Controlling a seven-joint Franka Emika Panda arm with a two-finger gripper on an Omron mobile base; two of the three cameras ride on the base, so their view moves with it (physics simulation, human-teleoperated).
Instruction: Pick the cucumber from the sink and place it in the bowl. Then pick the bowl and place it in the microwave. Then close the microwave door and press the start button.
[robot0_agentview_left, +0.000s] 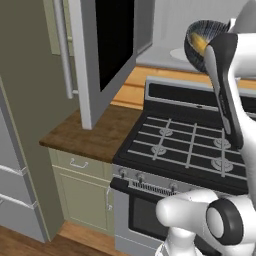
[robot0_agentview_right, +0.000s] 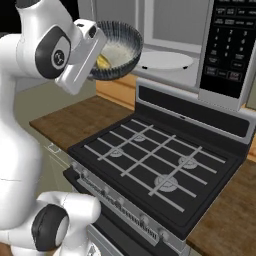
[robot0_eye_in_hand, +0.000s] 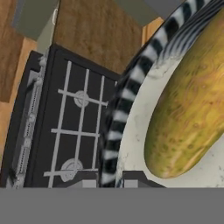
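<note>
Ribbed dark bowl (robot0_agentview_right: 122, 47) pinched at rim by tool (robot0_eye_in_hand: 111, 177), stubby yellow cucumber (robot0_eye_in_hand: 192, 109) inside

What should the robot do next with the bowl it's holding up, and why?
Probably carry the bowl on toward the open microwave and set it on the white plate inside. The gripper grips the bowl's rim, the cucumber already lies in it, and the bowl hangs above the range, just in front of the opening. The microwave door stands wide open.
</note>
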